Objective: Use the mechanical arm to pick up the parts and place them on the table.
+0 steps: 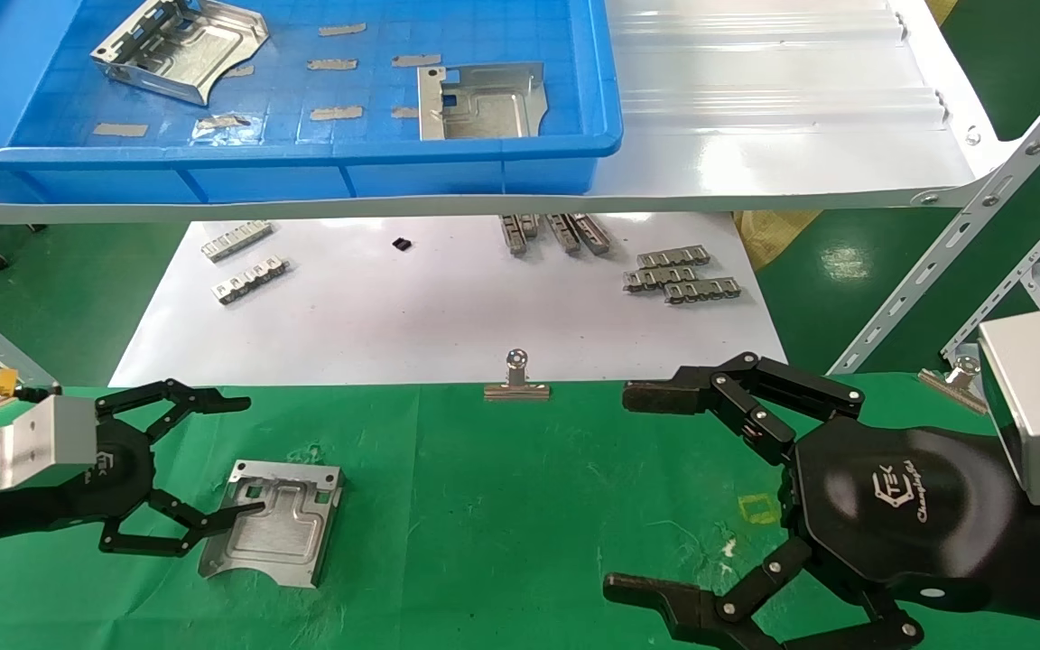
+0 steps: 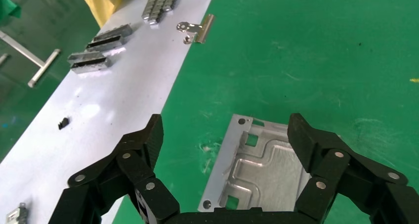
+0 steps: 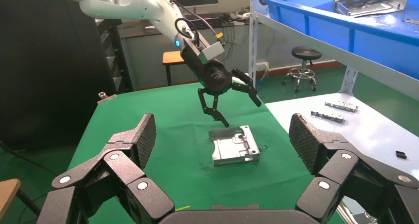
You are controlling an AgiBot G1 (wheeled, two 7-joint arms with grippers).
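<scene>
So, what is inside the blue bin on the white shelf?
The blue bin holds two silver parts: one at its far left, one near its right wall. Several small tape-like strips lie on its floor. The front wall hides the nearest floor.

Bright and evenly lit from overhead. Strong glare on the white shelf, just right of the blue bin; duller sheen on the white sheet below that shelf. Soft, short shadows. Sharp throughout, little edge distortion.

One part lies on the table at left; two parts sit in the tray on the shelf behind.
</scene>
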